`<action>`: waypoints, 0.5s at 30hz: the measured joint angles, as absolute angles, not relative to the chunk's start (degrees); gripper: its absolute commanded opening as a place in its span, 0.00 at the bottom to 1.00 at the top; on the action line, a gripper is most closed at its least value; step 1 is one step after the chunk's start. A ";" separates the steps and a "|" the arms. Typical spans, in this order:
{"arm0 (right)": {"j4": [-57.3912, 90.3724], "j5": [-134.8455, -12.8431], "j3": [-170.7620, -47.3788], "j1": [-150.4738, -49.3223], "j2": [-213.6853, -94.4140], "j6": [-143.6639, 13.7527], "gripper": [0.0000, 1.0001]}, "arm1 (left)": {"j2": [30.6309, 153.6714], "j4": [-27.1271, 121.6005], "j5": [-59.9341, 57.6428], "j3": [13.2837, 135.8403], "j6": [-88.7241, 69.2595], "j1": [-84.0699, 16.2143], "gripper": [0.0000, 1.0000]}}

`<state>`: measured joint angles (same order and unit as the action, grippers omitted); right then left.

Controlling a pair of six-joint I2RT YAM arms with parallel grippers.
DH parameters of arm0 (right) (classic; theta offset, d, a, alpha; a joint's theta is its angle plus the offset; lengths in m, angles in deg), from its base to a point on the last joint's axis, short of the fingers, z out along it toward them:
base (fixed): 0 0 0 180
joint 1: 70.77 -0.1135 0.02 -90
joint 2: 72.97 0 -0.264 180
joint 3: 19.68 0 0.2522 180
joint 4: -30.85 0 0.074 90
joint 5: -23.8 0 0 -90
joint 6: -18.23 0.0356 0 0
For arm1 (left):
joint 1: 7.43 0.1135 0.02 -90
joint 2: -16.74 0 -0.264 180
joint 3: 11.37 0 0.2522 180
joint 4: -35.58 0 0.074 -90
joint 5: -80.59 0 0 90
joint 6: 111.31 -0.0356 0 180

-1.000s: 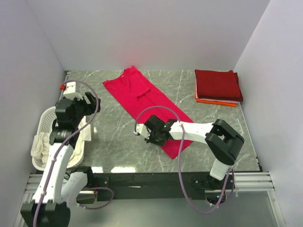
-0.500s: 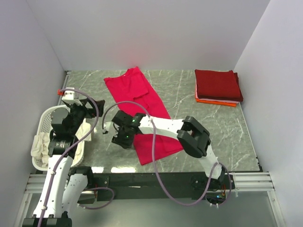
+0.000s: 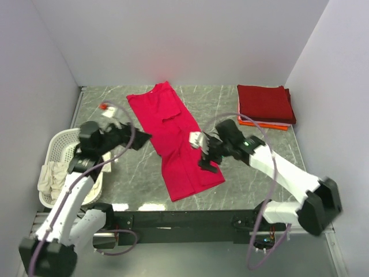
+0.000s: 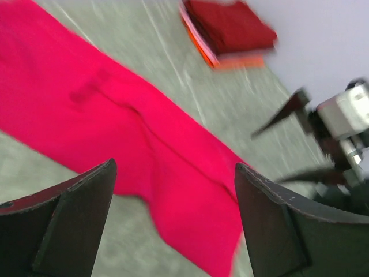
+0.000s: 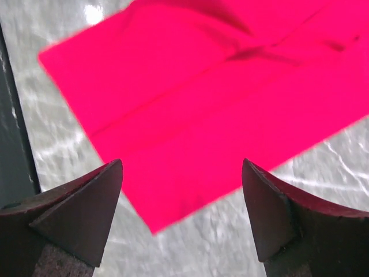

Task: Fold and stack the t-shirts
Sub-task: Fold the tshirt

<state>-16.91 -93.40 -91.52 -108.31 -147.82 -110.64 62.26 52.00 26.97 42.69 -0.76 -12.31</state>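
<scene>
The crimson t-shirt lies flat on the worktop between my two hands. It is laid out as one long narrow strip. Its long axis runs from close in front of the arms away toward the back wall, leaning a little to the left as it goes. My left hand sits just off the strip's left edge at about mid-length, so the cloth starts immediately to that hand's right. My right hand hangs over the opposite edge, lower down the strip, and its wrist view shows the near end of the shirt directly beneath it. That makes the right hand the nearer one to the near hem, while the left is better placed for the middle. Both hands are spread wide with nothing between the fingers and nothing gripped. Both appear to float clear of the cloth, though I can't rule out a light brush at the edges. The finished stack sits well off to the right of my right hand and further back, with a maroon shirt on top and orange showing beneath. I judge the next fold goes across the long axis — near end carried up onto the far end — so each hand should come down on its own corner of that near hem.
</scene>
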 measured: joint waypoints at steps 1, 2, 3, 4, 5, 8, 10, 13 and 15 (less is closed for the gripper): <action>-15.93 -94.37 -88.26 -107.02 -144.54 -112.57 0.90 | 64.14 53.31 26.30 43.36 -0.69 -15.05 0.88; -14.16 -95.20 -84.70 -105.75 -141.46 -114.49 0.91 | 66.17 55.10 24.66 43.89 -0.56 -19.13 0.87; -13.28 -95.66 -81.66 -104.64 -139.23 -116.28 0.90 | 67.57 56.74 22.23 44.13 -0.10 -22.39 0.85; -13.50 -95.87 -79.78 -103.83 -138.27 -118.18 0.90 | 69.37 58.97 18.80 44.74 1.08 -25.69 0.82; -14.70 -95.96 -79.32 -103.28 -138.88 -119.95 0.87 | 72.08 60.83 15.83 45.42 2.74 -28.68 0.79; -16.65 -97.80 -80.33 -101.97 -143.75 -123.98 0.84 | 80.23 63.12 6.10 46.73 9.54 -30.80 0.78; -16.65 -98.30 -79.92 -101.43 -144.21 -124.63 0.84 | 86.13 63.89 -1.24 46.66 16.42 -30.59 0.75; -15.99 -98.74 -79.96 -101.16 -142.35 -124.52 0.83 | 93.23 63.45 -9.75 46.80 25.56 -30.32 0.73; -15.30 -98.78 -80.05 -101.10 -141.35 -124.04 0.82 | 98.15 63.56 -12.67 48.00 29.71 -30.06 0.73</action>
